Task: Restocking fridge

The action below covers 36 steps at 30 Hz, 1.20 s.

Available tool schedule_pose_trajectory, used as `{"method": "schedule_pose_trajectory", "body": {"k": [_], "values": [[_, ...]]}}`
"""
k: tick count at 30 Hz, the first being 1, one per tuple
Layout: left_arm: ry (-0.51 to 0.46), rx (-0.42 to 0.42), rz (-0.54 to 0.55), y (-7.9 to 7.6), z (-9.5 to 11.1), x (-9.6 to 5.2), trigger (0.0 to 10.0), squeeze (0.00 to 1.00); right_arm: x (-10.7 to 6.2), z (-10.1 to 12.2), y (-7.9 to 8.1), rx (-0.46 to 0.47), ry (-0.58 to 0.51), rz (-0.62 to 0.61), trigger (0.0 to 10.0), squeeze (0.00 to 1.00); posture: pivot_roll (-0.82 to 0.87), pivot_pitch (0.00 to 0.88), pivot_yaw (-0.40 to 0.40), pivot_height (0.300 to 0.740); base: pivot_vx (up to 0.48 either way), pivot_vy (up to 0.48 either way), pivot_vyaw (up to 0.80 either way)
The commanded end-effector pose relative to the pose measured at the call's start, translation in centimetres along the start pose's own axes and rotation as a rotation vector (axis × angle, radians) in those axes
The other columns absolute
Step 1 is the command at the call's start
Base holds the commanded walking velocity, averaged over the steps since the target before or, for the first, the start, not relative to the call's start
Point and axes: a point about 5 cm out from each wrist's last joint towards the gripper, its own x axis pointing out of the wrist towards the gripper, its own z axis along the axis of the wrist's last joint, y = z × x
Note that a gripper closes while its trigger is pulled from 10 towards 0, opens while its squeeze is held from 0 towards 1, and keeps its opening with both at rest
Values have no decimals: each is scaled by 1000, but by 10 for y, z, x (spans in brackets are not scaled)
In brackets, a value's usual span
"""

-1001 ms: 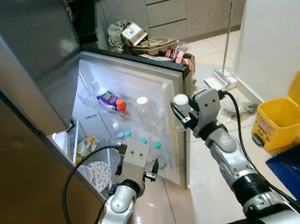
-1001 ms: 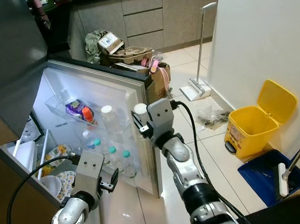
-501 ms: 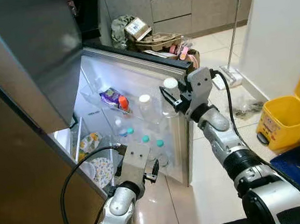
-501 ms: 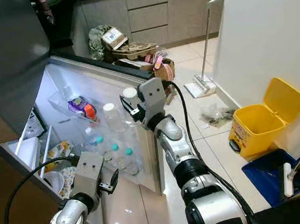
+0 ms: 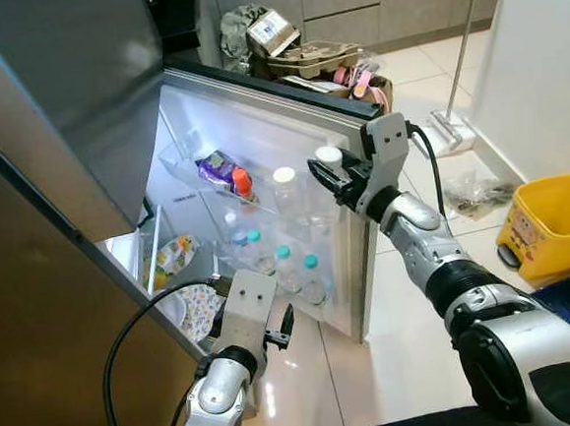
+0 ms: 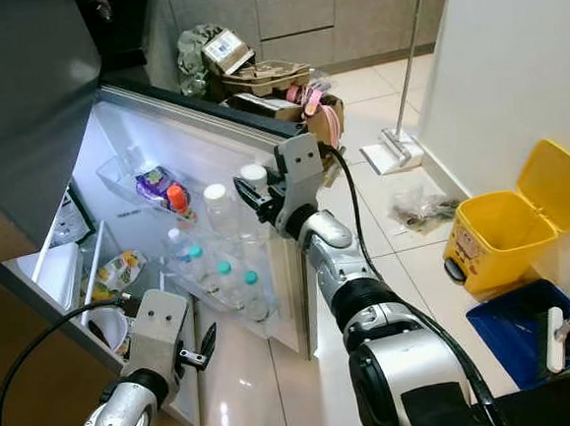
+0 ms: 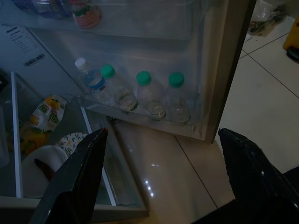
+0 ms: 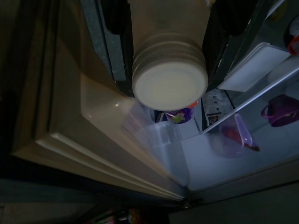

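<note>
open fridge door (image 5: 261,156) (bottle (image 5: 327,175) in right hand (image 5: 334,181))

Yellow bin (image 6: 508,223) by wall, mop (image 6: 405,83) leaning nearby, cardboard pile (image 5: 297,49) behind.

This is a home kitchen, with an open fridge (image 5: 260,146) full of bottles, grey cupboards (image 5: 347,1) behind it, and a yellow bin (image 5: 558,226) on the tiled floor (image 5: 410,292).

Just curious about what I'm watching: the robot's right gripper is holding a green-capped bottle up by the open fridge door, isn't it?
Not quite: the bottle held in the right gripper by the open fridge door has a white cap, not green, as the left eye view shows. The green caps belong to bottles already standing in the door's lower shelf.
</note>
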Motion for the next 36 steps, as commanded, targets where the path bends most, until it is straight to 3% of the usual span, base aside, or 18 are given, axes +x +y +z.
{"method": "schedule_pose_trajectory", "body": {"k": [1,7,16,18,21,25,26,27,28,31,36], "values": [[17,28,9,4,-2,-3,10000,0,5,10,1,12,-28,20,10000,0,141,175,59,740,0,0,0],[13,41,3,7,-1,-5,10000,0,6,15,-3,-21,-16,16,10000,0,168,188,57,740,0,0,0],[13,36,14,6,-2,-8,10000,0,25,32,20,-69,-19,139,10000,0,157,211,22,740,0,0,0],[10,26,17,4,-2,-8,10000,0,26,32,22,-118,-8,145,10000,0,149,212,10,740,0,0,0],[11,17,19,2,-2,-7,10000,0,24,34,15,-153,-4,101,10000,0,139,213,3,740,0,0,0],[9,-5,-4,-7,-3,-4,10000,0,5,38,-26,-186,10,-48,10000,0,98,208,6,740,0,0,0],[9,-5,-4,-7,-3,-4,10000,0,5,38,-26,-186,10,-48,10000,0,98,208,6,740,0,0,0],[3,-6,-14,-9,-2,-1,10000,0,-4,39,-40,-211,21,-89,10000,0,90,204,7,740,0,0,0],[3,-6,-14,-9,-2,-1,10000,0,-4,39,-40,-211,21,-89,10000,0,90,204,7,740,0,0,0],[-10,-9,-10,-8,2,5,10000,0,-21,45,-65,-265,38,-161,10000,0,80,196,8,740,0,0,0],[-9,-11,-7,-7,1,6,10000,0,-28,55,-78,-275,20,-200,10000,0,67,186,5,740,0,0,0]]}}
